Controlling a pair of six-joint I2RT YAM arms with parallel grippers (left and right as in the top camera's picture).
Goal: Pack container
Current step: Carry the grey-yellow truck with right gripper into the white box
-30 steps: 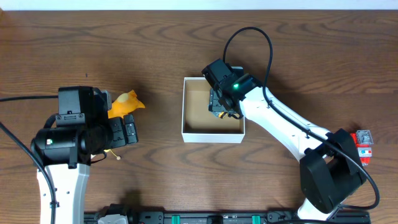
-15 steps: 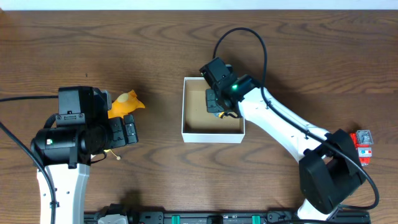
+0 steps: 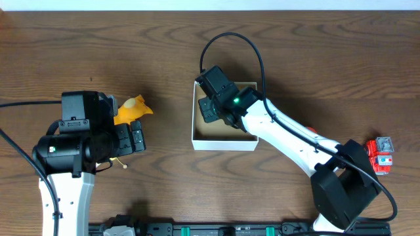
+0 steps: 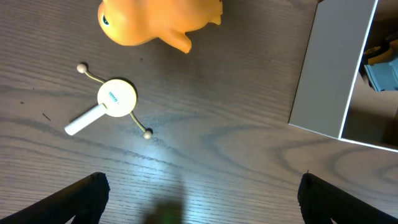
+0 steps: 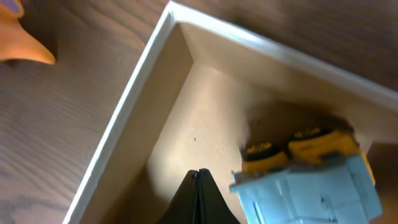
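Observation:
The container point(image 3: 223, 143), a white-walled box with a brown floor, sits mid-table. My right gripper point(image 3: 209, 108) hovers over its left part, shut with nothing between its fingers point(image 5: 199, 177). A blue-grey and yellow toy vehicle point(image 5: 311, 177) lies on the container floor to the right of the fingertips. An orange toy point(image 3: 131, 108) lies on the table left of the container wall point(image 4: 329, 68). My left gripper point(image 3: 134, 137) is beside that toy, open and empty, its fingers point(image 4: 87, 193) spread wide over bare wood.
A small white stick toy with two beads point(image 4: 115, 99) lies just below the orange toy point(image 4: 158, 22). A red toy point(image 3: 382, 156) rests at the table's far right, by the right arm's base.
My right gripper has closed empty and moved left across the container, away from the toy vehicle. The left arm has not moved.

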